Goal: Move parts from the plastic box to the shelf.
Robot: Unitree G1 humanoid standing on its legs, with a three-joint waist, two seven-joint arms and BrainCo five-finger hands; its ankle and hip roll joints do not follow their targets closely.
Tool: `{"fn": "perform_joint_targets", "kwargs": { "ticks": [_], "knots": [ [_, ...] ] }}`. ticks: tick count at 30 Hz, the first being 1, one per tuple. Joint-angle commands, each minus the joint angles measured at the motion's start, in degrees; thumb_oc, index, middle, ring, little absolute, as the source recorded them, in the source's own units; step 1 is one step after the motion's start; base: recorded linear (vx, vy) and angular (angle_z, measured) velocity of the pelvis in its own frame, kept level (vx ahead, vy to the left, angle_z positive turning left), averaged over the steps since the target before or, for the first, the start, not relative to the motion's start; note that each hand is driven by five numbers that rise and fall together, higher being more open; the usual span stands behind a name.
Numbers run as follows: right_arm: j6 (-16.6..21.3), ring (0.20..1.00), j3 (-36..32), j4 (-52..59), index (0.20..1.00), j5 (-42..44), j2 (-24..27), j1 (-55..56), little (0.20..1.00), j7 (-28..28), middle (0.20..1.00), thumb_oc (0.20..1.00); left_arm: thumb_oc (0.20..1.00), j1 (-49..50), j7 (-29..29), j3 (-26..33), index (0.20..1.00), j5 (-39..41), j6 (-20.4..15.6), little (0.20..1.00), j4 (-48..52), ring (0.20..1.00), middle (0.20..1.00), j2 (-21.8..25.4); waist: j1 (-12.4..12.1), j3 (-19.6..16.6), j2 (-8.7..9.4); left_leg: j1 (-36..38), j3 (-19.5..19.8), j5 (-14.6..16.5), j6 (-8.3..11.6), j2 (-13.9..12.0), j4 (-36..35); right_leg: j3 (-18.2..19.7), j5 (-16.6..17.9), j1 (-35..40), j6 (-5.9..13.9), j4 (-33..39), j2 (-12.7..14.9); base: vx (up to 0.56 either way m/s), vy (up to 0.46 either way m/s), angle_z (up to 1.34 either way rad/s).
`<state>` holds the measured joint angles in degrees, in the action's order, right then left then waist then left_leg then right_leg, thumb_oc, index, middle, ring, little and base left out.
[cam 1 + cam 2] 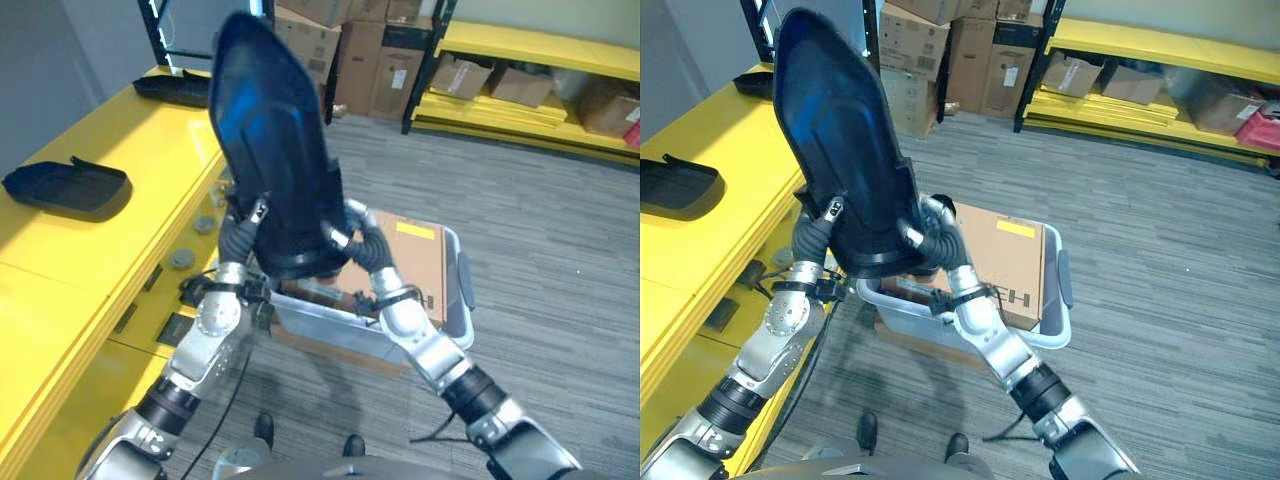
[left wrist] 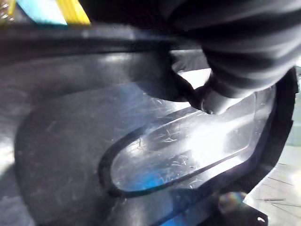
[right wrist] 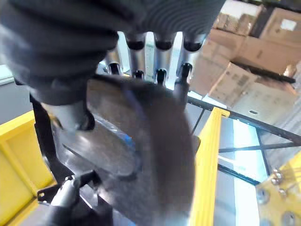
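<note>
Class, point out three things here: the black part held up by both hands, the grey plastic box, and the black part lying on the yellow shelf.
held black part (image 1: pixel 270 130), left eye view, its broad face.
plastic box (image 1: pixel 466 290), left eye view, its side rim.
black part on yellow shelf (image 1: pixel 65 187), left eye view, its top.

Stacked cardboard boxes (image 1: pixel 350 50) — grey carpet (image 1: pixel 560 250)

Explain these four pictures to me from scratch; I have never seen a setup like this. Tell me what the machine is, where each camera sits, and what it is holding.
This is a humanoid robot with two arms. The two wide pictures come from cameras on its head, looking down; the two close-ups come from cameras on its wrists. Both hands, the left hand and the right hand, grip the lower end of a large black plastic part, holding it upright. Below it on the floor stands a grey plastic box with a cardboard carton in it. To the robot's left runs a yellow shelf, where two similar black parts already lie.
</note>
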<state>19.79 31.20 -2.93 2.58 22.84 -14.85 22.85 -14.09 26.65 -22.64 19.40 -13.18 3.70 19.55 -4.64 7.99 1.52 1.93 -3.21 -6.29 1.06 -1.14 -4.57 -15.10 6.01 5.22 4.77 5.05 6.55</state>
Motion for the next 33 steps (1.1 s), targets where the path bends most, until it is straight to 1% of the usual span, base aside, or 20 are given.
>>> {"fn": "perform_joint_targets", "kwargs": {
  "ticks": [1,4,5,7,10,11,14,15,16,19,20,21,22,23,24,25,27,29,32,33],
  "knots": [
    [5.84,1.000,-2.16,3.81,1.000,4.23,1.02,1.68,1.000,0.27,1.000,1.000,0.200,-8.11,6.47,4.57,0.200,-10.94,-8.02,0.200,-0.51,0.200,0.200,1.44,0.16,-0.39,0.13,2.85,0.57,7.45,-0.37,-0.59,-0.43,-1.86,-7.57,3.29,1.86,-2.27,1.07,0.00,0.000,0.00],
    [5.64,1.000,-5.12,2.73,1.000,5.27,2.30,5.69,1.000,-2.14,1.000,1.000,0.200,-6.32,7.94,7.56,0.200,-11.57,-8.52,0.200,-1.05,0.200,0.200,3.72,1.11,-0.39,-0.12,2.93,0.14,7.49,-0.30,-0.82,-0.43,-1.10,-7.81,3.02,1.84,-2.45,1.04,0.02,-0.001,-0.03],
    [3.72,1.000,-6.64,1.76,1.000,5.31,3.03,7.57,1.000,-5.78,1.000,1.000,0.200,-4.93,8.38,9.81,0.200,-13.50,-9.26,0.200,-0.60,0.200,0.200,5.15,1.47,-0.41,-0.19,2.93,-0.21,7.45,-0.16,-1.07,-0.43,-0.97,-8.04,2.82,1.80,-2.63,1.05,0.02,-0.010,-0.06],
    [1.80,1.000,-7.41,0.84,1.000,5.37,3.63,8.79,1.000,-8.52,1.000,1.000,0.200,-4.00,8.89,11.32,0.200,-14.71,-9.99,0.200,-0.18,0.200,0.200,6.36,1.67,-0.31,-0.25,2.96,-0.42,7.42,-0.05,-1.24,-0.43,-0.95,-8.15,2.74,1.76,-2.73,1.05,0.01,-0.012,-0.07],
    [-2.18,1.000,-9.08,-2.78,1.000,7.35,4.43,12.99,1.000,-15.61,1.000,1.000,0.200,-0.19,9.03,15.81,0.200,-14.72,-11.57,0.200,2.26,0.200,0.200,8.71,1.91,-0.18,-0.19,3.12,-0.87,7.19,0.43,-1.85,-0.43,-1.39,-8.42,2.78,1.58,-2.87,1.12,0.02,-0.034,-0.03],
    [-4.37,1.000,-9.64,-5.55,1.000,7.43,4.33,15.02,1.000,-18.62,1.000,1.000,0.200,1.68,9.16,17.79,0.200,-14.21,-12.56,0.200,3.62,0.200,0.200,9.58,1.83,-0.10,-0.16,3.06,-1.01,7.02,0.71,-2.10,-0.43,-1.82,-8.59,2.85,1.44,-2.94,1.10,0.04,-0.063,0.01],
    [-7.56,1.000,-10.06,-15.50,1.000,9.10,3.14,19.06,1.000,-24.93,1.000,1.000,0.200,6.16,8.92,22.13,0.200,-13.45,-13.74,0.200,7.64,0.200,0.200,10.76,0.47,0.55,-0.05,2.55,0.30,6.33,1.57,-2.65,-0.43,-3.25,-9.24,3.02,0.90,-3.34,1.00,0.03,-0.066,0.15],
    [-8.32,1.000,-9.83,-19.14,1.000,8.38,2.25,20.00,1.000,-25.58,1.000,1.000,0.200,7.45,8.76,23.07,0.200,-13.28,-14.18,0.200,8.72,0.200,0.200,10.44,-0.06,0.86,-0.07,2.37,0.49,6.09,1.91,-2.90,-0.43,-4.00,-9.56,3.25,0.63,-3.48,0.95,0.04,-0.049,0.28],
    [-8.92,1.000,-10.25,-26.32,1.000,7.99,0.31,21.84,1.000,-26.56,1.000,1.000,0.200,9.48,5.80,24.78,0.200,-11.65,-15.36,0.200,10.53,0.200,0.200,9.69,-1.16,1.43,-0.27,1.79,-0.52,5.23,2.83,-3.73,-0.42,-6.39,-9.82,3.83,0.23,-3.68,1.07,0.05,-0.030,0.31],
    [-11.07,1.000,-11.02,-35.53,1.000,5.51,-2.29,22.76,1.000,-25.97,1.000,1.000,0.200,10.93,0.80,25.81,0.200,-9.45,-16.17,0.200,12.60,0.200,0.200,8.80,-2.59,2.45,-0.80,0.95,-5.03,3.87,4.41,-5.63,-0.18,-11.98,-10.32,5.43,0.01,-4.37,1.65,0.06,0.023,1.12],
    [-11.67,1.000,-11.27,-39.31,1.000,3.93,-3.02,22.64,1.000,-24.73,1.000,1.000,0.200,10.99,-1.17,25.89,0.200,-8.36,-16.70,0.200,12.42,0.200,0.200,8.47,-3.05,2.64,-0.95,1.04,-7.50,4.04,5.43,-6.68,-0.03,-13.65,-11.37,6.55,0.27,-4.96,1.96,0.09,0.090,2.18],
    [-12.13,1.000,-11.51,-42.17,1.000,4.55,-3.53,22.11,1.000,-24.26,1.000,1.000,0.200,10.72,-2.57,25.75,0.200,-7.68,-17.15,0.200,12.10,0.200,0.200,8.40,-3.00,2.91,-1.05,0.92,-9.41,3.45,5.62,-7.21,0.05,-15.47,-11.39,6.97,0.35,-5.50,2.27,0.12,0.173,2.07],
    [-14.58,1.000,-12.60,-47.52,1.000,7.87,-3.90,21.29,1.000,-24.61,1.000,1.000,0.200,10.15,-4.24,25.34,0.200,-7.08,-18.14,0.200,11.54,0.200,0.200,8.40,-3.10,2.93,-1.18,1.02,-13.52,2.73,5.54,-7.92,0.19,-18.14,-10.98,7.56,0.59,-6.00,2.77,0.07,0.201,1.48],
    [-16.26,1.000,-13.92,-51.43,1.000,10.00,-3.99,20.46,1.000,-25.36,1.000,1.000,0.200,9.78,-5.31,25.25,0.200,-6.82,-18.74,0.200,11.27,0.200,0.200,8.43,-3.02,2.97,-1.18,1.17,-15.62,2.45,5.39,-8.08,0.20,-19.36,-10.66,7.98,0.86,-6.04,3.08,0.09,0.236,1.63],
    [-18.74,1.000,-14.99,-54.68,1.000,11.46,-3.86,19.67,1.000,-26.10,1.000,1.000,0.200,9.45,-5.67,25.26,0.200,-6.94,-18.95,0.200,11.23,0.200,0.200,8.54,-3.27,2.88,-1.24,0.96,-16.08,2.33,5.31,-7.92,0.13,-19.74,-10.55,8.21,1.04,-6.03,3.23,0.14,0.263,1.78],
    [-22.11,1.000,-16.91,-59.54,1.000,12.73,-3.67,18.66,1.000,-27.68,1.000,1.000,0.200,9.18,-6.76,25.60,0.200,-6.64,-18.87,0.200,11.52,0.200,0.200,8.76,-3.99,2.66,-1.36,0.55,-15.51,2.42,5.05,-7.28,0.09,-19.72,-10.75,8.61,1.26,-6.37,3.57,0.18,0.284,1.48],
    [-23.79,1.000,-19.42,-64.21,1.000,11.63,-3.61,17.48,1.000,-28.38,1.000,1.000,0.200,8.92,-8.59,25.69,0.200,-7.13,-18.60,0.200,12.21,0.200,0.200,8.96,-4.98,2.37,-1.45,0.24,-14.56,2.86,4.41,-6.36,0.10,-19.56,-11.29,9.04,1.58,-7.33,4.13,0.16,0.210,0.77],
    [-25.50,1.000,-21.61,-66.97,1.000,11.38,-3.52,16.67,1.000,-29.40,1.000,1.000,0.200,8.57,-11.72,25.87,0.200,-6.55,-17.96,0.200,13.49,0.200,0.200,9.82,-6.20,2.04,-1.49,-0.08,-13.31,3.64,2.93,-4.89,0.14,-19.34,-12.11,9.55,1.86,-10.55,5.40,0.14,0.182,0.36],
    [-25.45,1.000,-23.52,-67.78,1.000,11.24,-3.60,16.12,1.000,-31.02,1.000,1.000,0.200,7.26,-16.00,25.65,0.200,-5.05,-16.49,0.200,14.83,0.200,0.200,11.32,-6.38,2.45,-1.46,0.26,-12.05,5.05,-0.07,-1.73,0.11,-17.98,-6.69,6.46,4.47,-24.20,11.54,0.18,0.272,0.25],
    [-25.09,1.000,-23.90,-67.72,1.000,11.53,-3.56,15.95,1.000,-31.54,1.000,1.000,0.200,6.79,-16.44,25.35,0.200,-5.36,-15.96,0.200,14.97,0.200,0.200,11.60,-5.88,2.71,-1.49,0.59,-11.66,5.36,-0.76,-1.03,0.05,-16.40,-4.87,5.40,4.93,-27.86,12.56,0.17,0.225,0.58]
  ]
}}
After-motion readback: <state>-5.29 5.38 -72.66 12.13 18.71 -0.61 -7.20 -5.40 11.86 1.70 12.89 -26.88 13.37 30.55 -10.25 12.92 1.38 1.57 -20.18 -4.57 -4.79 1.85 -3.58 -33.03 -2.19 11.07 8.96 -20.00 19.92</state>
